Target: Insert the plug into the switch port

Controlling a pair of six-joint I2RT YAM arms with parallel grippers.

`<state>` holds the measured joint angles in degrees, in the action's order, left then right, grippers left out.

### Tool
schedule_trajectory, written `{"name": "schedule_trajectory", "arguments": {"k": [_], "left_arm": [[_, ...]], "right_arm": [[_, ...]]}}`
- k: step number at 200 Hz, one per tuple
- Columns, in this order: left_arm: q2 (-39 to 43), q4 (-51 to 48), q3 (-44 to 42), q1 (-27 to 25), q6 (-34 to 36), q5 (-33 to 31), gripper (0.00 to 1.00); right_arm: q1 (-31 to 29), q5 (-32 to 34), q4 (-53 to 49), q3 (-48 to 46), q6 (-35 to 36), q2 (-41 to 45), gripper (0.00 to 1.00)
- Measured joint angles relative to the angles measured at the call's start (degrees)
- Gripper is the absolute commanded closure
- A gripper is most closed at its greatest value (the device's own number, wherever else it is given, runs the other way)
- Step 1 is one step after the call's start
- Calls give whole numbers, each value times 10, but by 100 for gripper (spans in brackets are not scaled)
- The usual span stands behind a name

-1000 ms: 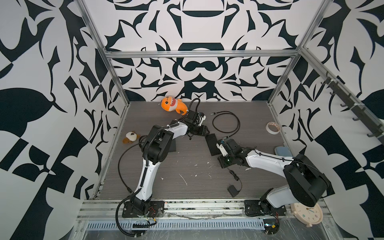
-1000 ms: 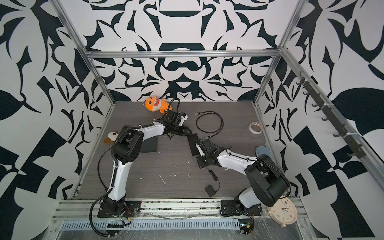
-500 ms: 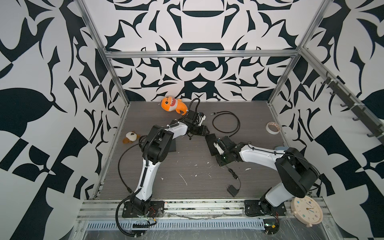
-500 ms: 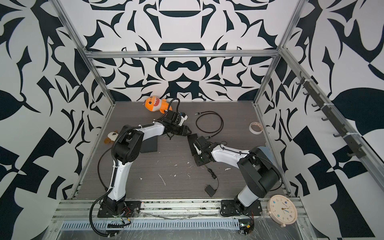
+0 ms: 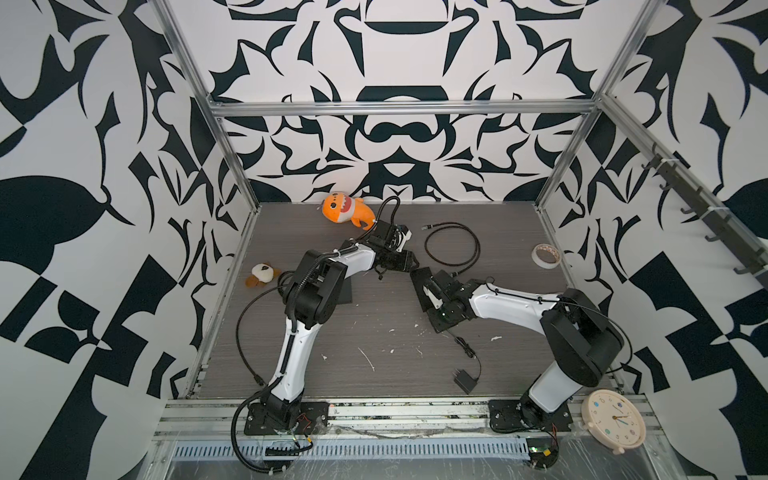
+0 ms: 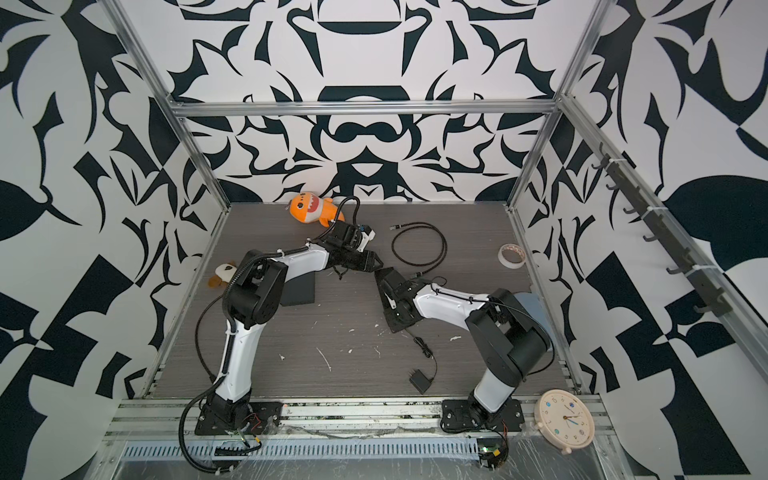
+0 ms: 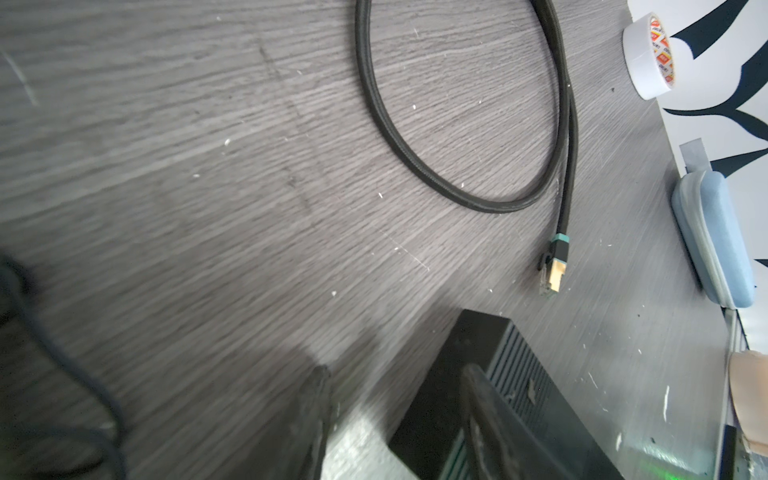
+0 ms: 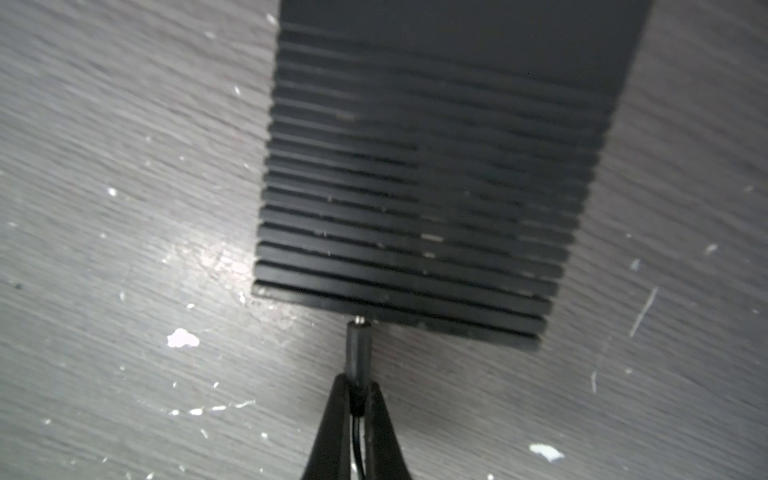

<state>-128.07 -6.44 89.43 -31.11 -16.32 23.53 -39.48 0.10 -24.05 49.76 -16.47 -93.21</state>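
Right wrist view: we see our right hand [image 8: 358, 386] pinching the plug [image 8: 357, 345], tip at the switch [image 8: 415, 187] edge on the bench [image 8: 104, 249]. Our left hand [image 7: 395, 374] is spread. Red print on the tape [image 7: 648, 54] is too blurry to read.

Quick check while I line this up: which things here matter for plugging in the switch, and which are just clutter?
In the job: switch, plug pinched in the right claw, its power adapter.
Lying about: network cable, tape roll, orange shark toy, small plush, blue case, clock.
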Motion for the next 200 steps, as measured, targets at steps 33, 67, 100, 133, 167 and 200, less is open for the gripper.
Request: {"name": "schedule_trajectory", "arguments": {"k": [33, 67, 100, 133, 167, 200], "left_arm": [[0, -2, 3, 0, -3, 6, 47], [0, -6, 4, 0, -3, 10, 46], [-8, -7, 12, 0, -4, 15, 47], [-11, -7, 15, 0, -4, 18, 46], [-17, -14, 29, 0, -3, 17, 46], [-24, -27, 48, 1, 2, 13, 46]], "right_arm": [[-4, 5, 130, -101, -14, 63, 95], [-9, 17, 256, -173, -24, 91, 95], [-10, 17, 320, -181, -27, 72, 95], [-11, 25, 337, -186, -30, 69, 96], [-12, 38, 337, -195, -34, 78, 96], [-12, 49, 340, -199, -42, 80, 96]]}}
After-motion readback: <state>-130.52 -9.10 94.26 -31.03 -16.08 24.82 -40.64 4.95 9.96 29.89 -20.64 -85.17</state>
